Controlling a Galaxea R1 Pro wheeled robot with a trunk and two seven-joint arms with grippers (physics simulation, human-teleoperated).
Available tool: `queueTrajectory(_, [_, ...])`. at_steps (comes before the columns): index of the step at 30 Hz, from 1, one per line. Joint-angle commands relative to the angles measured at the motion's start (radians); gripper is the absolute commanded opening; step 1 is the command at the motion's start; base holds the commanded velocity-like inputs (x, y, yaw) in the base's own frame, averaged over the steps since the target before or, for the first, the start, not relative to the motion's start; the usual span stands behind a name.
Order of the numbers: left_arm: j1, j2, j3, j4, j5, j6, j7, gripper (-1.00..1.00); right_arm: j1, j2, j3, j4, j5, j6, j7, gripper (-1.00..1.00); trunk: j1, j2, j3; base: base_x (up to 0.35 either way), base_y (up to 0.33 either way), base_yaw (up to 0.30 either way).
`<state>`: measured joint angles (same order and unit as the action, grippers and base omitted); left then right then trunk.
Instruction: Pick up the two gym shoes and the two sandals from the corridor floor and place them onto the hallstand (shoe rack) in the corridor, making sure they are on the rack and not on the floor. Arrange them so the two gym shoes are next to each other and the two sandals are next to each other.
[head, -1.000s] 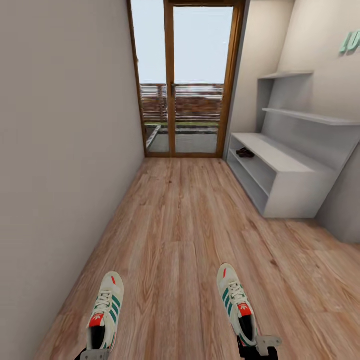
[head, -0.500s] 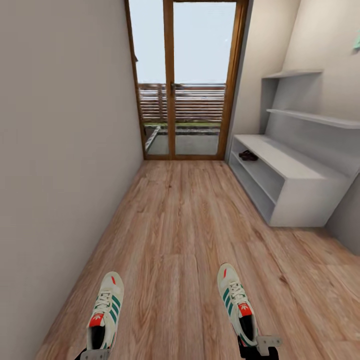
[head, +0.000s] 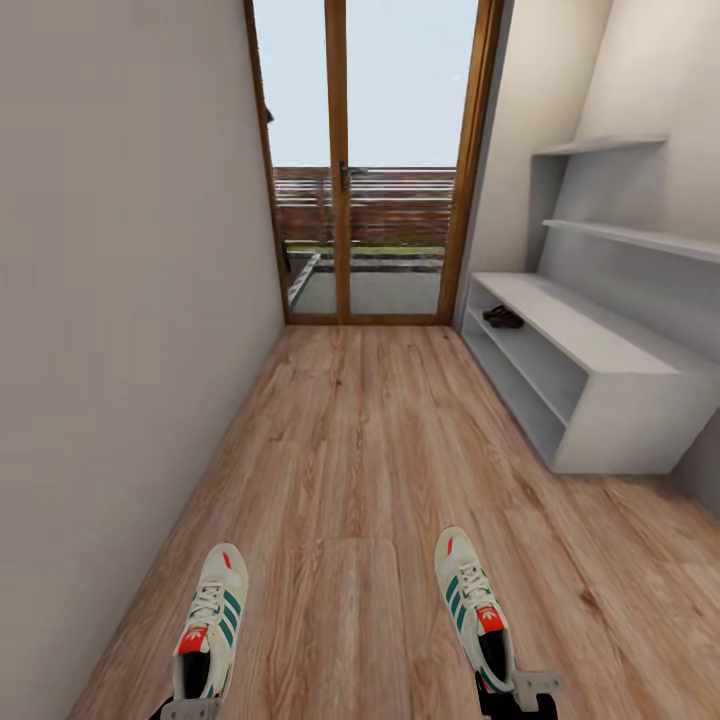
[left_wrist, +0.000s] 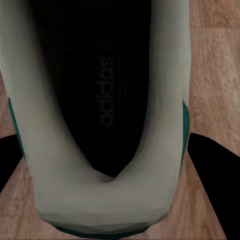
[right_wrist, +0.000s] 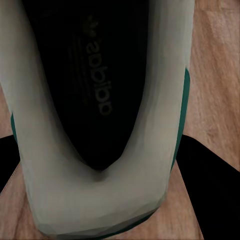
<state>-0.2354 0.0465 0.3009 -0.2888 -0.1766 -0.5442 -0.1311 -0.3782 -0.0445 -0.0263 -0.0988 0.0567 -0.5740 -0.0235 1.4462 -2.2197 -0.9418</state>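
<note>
Each gripper clamps one gym shoe by the heel, left gripper (head: 188, 708) on the left gym shoe (head: 210, 620) and right gripper (head: 520, 696) on the right gym shoe (head: 474, 606), carried toe-forward above the corridor floor (head: 350, 450). Likely for delivery to the hallstand (head: 600, 370) ahead right, where the sandals (head: 502, 318) already sit on its lower tier.

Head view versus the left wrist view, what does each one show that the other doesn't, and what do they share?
Head view alone: the white shoe rack on the right with brown sandals on its lower shelf, the glass door, and the right-hand sneaker held out in front.

Left wrist view alone: the dark insole lettering inside the sneaker's opening.

Both: the left-hand sneaker and the wood floor.
</note>
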Motion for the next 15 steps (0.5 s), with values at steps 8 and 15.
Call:
queueTrajectory(8, [-0.001, 0.0, 0.009, 0.0, -0.009, -0.003, -0.005, -1.0, -0.001, 0.0, -0.003, 0.001, 0.006, -0.003, -0.003, -1.0, 0.0, 0.0, -0.001, 0.339, 0.0, 0.0])
queueTrajectory(15, [-0.001, 0.0, 0.009, 0.0, -0.009, -0.003, -0.005, -1.0, -0.001, 0.0, -0.003, 0.001, 0.006, -0.003, -0.003, -1.0, 0.0, 0.0, -0.001, 0.339, 0.0, 0.0])
